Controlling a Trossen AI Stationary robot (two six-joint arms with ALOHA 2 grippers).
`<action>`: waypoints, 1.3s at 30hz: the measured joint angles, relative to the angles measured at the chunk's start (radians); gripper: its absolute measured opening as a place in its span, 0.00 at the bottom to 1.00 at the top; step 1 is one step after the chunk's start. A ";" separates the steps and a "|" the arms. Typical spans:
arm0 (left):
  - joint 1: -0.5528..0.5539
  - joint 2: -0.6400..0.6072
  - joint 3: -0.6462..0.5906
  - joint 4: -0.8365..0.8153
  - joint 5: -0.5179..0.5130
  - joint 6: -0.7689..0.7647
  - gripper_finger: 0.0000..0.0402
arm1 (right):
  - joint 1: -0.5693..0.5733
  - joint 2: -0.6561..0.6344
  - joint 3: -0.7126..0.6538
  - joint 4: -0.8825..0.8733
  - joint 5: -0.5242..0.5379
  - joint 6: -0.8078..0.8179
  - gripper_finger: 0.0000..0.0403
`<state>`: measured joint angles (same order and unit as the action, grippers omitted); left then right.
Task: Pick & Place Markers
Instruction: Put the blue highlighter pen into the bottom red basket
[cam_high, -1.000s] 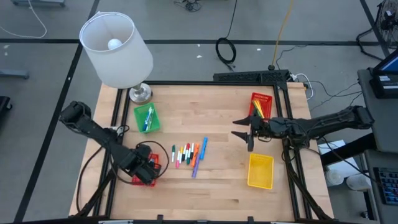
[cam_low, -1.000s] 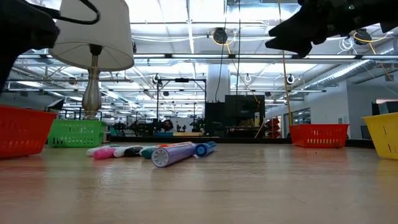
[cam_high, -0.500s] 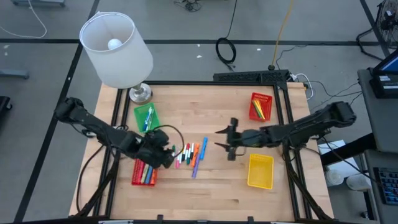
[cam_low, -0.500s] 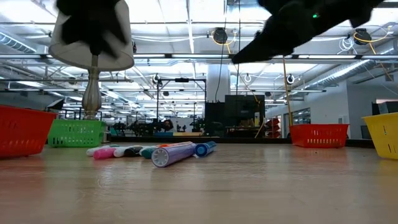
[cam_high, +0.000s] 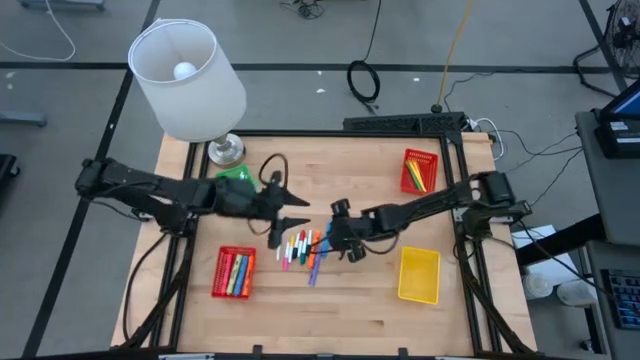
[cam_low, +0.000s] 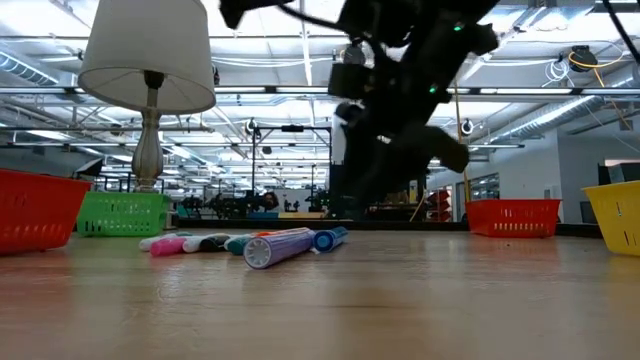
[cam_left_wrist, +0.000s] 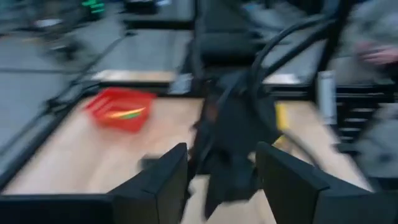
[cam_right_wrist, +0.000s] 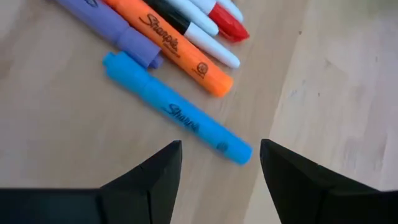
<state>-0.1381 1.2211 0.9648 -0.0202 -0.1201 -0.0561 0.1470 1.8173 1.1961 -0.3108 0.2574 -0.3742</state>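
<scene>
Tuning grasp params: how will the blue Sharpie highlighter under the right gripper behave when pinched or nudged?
The blue highlighter looks like a stiff plastic barrel, so it probably won't flex between the open right gripper fingers. Its smooth, rounded body lying flat on the bare wood table suggests it may roll or skid if nudged. It lies beside the orange highlighter, which could get bumped.

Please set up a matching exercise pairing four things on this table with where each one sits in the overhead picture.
Things:
1. green plastic basket
2. yellow plastic basket
3. white-shaded table lamp
4. loose row of coloured markers

Places:
A. middle of the table, between the two grippers
B. far left corner of the table
C. near right part of the table
D. left side, just in front of the lamp's base, partly hidden by the left arm

Pairs: 1-D, 2-C, 3-B, 4-A
</scene>
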 joint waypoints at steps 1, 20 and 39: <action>0.031 0.000 -0.017 0.035 0.080 0.015 0.48 | -0.005 0.018 0.017 -0.006 -0.001 -0.024 0.51; 0.244 0.000 -0.105 0.179 0.442 0.075 0.46 | -0.115 0.159 0.061 -0.084 -0.276 -0.032 0.49; 0.166 0.000 -0.105 0.163 0.433 0.152 0.46 | -0.112 0.048 -0.259 -0.016 -0.311 0.198 0.10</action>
<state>0.0275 1.2213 0.8597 0.1429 0.3130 0.0956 0.0347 1.8656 0.9369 -0.3269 -0.0536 -0.1761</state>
